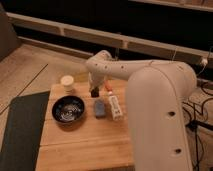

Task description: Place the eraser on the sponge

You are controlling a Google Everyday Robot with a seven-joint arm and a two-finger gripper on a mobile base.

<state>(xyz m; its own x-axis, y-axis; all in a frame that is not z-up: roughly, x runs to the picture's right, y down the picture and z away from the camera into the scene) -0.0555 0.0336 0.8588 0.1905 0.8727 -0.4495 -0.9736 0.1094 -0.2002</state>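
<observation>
Letting go now, the gripper (94, 89) holding the eraser (94, 93) (at 11 o'clock from the sponge (100, 108)) might miss it.

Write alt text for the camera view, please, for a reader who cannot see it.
A white robot arm's gripper hangs over a wooden table, just beyond a flat blue-grey sponge. Flanking the sponge are a white tube with a red end and a black bowl.
</observation>
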